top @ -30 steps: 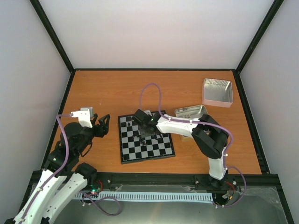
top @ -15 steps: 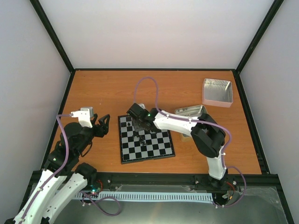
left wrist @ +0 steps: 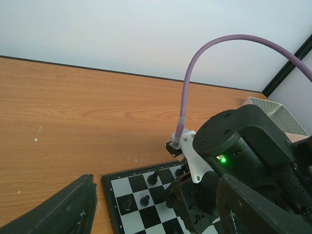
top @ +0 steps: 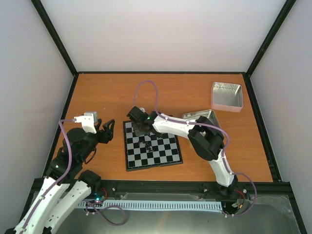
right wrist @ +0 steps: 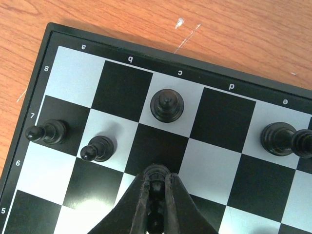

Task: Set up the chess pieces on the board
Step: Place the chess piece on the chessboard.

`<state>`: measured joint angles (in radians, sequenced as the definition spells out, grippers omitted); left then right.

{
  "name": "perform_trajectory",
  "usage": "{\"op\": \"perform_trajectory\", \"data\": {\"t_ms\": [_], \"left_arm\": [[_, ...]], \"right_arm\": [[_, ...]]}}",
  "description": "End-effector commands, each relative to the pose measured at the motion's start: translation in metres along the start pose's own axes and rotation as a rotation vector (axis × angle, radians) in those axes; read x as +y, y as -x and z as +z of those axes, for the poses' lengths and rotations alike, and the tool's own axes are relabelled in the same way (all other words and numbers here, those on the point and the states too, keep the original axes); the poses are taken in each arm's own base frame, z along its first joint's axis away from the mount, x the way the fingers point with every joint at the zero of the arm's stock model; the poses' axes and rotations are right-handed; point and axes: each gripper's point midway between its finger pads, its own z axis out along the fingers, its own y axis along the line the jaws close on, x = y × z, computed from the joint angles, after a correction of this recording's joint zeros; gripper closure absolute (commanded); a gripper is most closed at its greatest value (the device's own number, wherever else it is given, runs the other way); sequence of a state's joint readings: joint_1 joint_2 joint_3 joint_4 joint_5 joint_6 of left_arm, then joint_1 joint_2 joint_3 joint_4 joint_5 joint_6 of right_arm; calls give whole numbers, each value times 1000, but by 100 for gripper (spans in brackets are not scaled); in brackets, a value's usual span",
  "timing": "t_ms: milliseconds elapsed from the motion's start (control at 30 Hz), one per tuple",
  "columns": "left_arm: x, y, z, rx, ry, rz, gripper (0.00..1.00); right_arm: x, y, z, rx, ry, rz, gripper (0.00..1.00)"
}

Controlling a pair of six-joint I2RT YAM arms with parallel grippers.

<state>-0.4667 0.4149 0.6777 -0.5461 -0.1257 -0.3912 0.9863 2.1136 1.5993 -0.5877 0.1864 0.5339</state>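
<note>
The board (top: 161, 156) lies mid-table, and its far left corner fills the right wrist view (right wrist: 219, 112). Black chess pieces stand there: one on c8 (right wrist: 166, 105), two pawns in the row below it (right wrist: 48, 131) (right wrist: 96, 148), another at the right edge (right wrist: 280, 139). My right gripper (right wrist: 157, 181) is shut on a small black piece (right wrist: 157, 195), held just above the squares below c8. In the top view that gripper (top: 141, 130) hovers over the board's far left part. My left gripper (top: 108, 130) is open and empty, left of the board. In its own view the left gripper (left wrist: 156, 214) looks at the pieces (left wrist: 153, 177).
An open metal tin (top: 226, 95) sits at the far right. A second tin (top: 199, 117) lies right of the board, partly behind the right arm. Black frame posts and white walls enclose the table. A purple cable (top: 146, 92) arcs over the right wrist.
The right arm has swung left across the board toward its far left corner, carrying the black piece. The left arm has not moved.
</note>
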Motion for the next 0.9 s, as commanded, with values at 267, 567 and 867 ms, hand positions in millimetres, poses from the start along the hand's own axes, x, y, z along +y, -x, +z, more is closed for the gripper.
{"op": "perform_trajectory", "data": {"t_ms": [267,567,867], "left_arm": [[-1,4,-2,-17,-4,-5,31],[-2,5,-3,-20,-6,-6,31],[-2,4,-2,-17,-7,-5,31]], "right_arm": [[1,-2,11,42,-10,-22,90],[-1,-5,13,66,-24,-26,84],[1,-4,2,62,1,-29,69]]}}
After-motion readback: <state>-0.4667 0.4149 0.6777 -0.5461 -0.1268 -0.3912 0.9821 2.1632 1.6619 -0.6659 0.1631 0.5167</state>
